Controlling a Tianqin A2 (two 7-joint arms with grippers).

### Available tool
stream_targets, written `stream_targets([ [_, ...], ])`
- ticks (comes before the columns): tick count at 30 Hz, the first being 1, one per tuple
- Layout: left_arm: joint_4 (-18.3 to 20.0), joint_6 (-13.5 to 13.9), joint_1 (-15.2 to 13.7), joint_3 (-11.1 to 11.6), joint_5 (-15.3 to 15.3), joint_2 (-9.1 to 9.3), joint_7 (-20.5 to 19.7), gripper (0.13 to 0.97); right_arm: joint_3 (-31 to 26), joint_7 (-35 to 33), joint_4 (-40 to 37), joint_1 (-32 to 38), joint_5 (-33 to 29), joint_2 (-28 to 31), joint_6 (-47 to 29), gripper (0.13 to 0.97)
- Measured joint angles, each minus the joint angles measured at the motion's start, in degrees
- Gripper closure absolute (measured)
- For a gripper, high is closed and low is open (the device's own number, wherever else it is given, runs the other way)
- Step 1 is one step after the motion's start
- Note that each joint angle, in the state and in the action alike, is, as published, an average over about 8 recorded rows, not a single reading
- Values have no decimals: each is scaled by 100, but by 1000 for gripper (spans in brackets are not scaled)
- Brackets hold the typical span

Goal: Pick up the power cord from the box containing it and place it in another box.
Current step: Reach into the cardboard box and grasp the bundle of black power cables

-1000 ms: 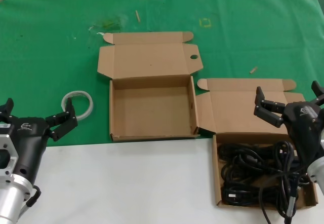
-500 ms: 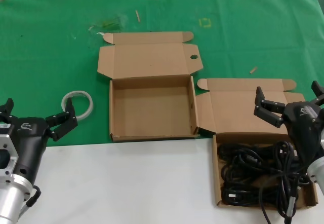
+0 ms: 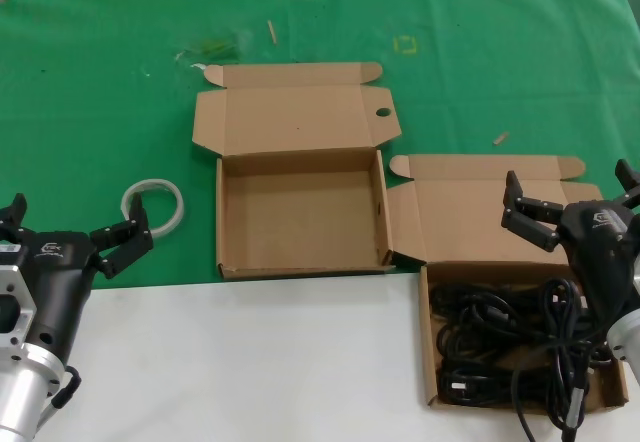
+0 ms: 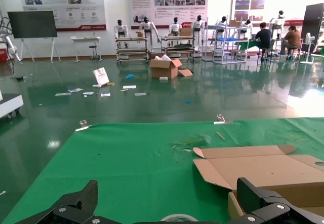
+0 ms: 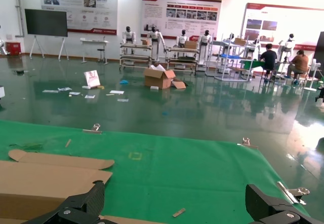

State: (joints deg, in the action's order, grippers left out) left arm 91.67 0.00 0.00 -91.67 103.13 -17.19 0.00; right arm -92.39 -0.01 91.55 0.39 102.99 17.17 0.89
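The pick has not begun. The right gripper [image 3: 574, 212] hangs with its fingers spread wide and nothing between them, above the far edge of the box [image 3: 428, 347] that holds the power cord [image 3: 500, 347]. The cord lies just below and nearer the robot than this gripper, a black tangle filling the box floor. The empty box [image 3: 300, 212] sits to that gripper's left, open, lid folded back. The left gripper [image 3: 72, 237] waits low at the worktop's [image 3: 250, 362] left side, also open and empty, with a pale ring [image 3: 153, 207] on the green mat just beyond it.

Next, in my judgement, the right gripper must tip down and descend into the coils, closing around several strands.

The right arm covers part of the cord and its box. Both wrist views look out over the mat and hall, showing only fingertips, not the cord.
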Motion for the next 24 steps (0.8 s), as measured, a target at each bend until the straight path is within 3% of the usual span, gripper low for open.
stream_targets([
  [7, 0, 0, 0, 0, 0, 0, 0, 132, -77, -45, 41, -7, 93, 54, 96, 129],
  [16, 0, 0, 0, 0, 0, 0, 0, 154, -912, -721, 620, -273, 1344, 644, 1447, 129],
  [24, 0, 0, 0, 0, -1, 0, 0, 210, -1129, -1089, 784, -935, 1667, 521, 2066, 129],
])
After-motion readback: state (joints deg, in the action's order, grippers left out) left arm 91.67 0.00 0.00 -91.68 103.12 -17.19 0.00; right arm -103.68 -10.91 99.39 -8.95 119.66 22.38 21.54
